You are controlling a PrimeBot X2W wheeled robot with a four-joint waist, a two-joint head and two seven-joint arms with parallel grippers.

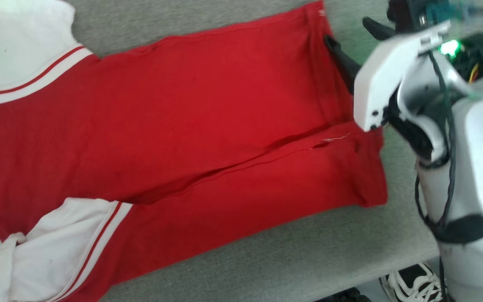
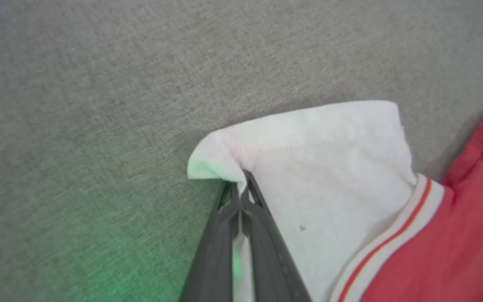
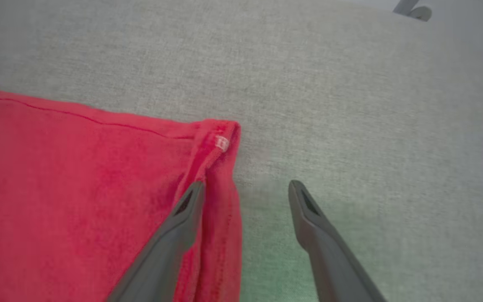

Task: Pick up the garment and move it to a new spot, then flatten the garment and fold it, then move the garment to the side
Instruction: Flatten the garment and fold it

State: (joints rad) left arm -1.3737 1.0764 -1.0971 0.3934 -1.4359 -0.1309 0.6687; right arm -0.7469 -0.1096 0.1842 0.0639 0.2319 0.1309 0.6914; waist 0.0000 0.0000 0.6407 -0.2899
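Both edges: left tool [image 2: 239,186] pinches the garment's [image 1: 208,105] sleeve [image 2: 329,167], right tool [image 3: 247,184] gapes wide astride its hem [image 3: 220,176], grey surface [image 3: 350,105] beyond

It looked like an indoor workroom: a grey cloth-covered table [image 3: 350,84] lay under the right gripper [image 3: 246,184], a furniture foot [image 3: 413,9] stood on pale floor far beyond its fingertips [image 3: 298,188], and a sneaker [image 1: 413,283] sat behind them.

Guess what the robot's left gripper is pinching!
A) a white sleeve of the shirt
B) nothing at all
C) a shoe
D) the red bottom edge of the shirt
A: in the left wrist view the left gripper is shut on the folded edge of the white sleeve of the garment.
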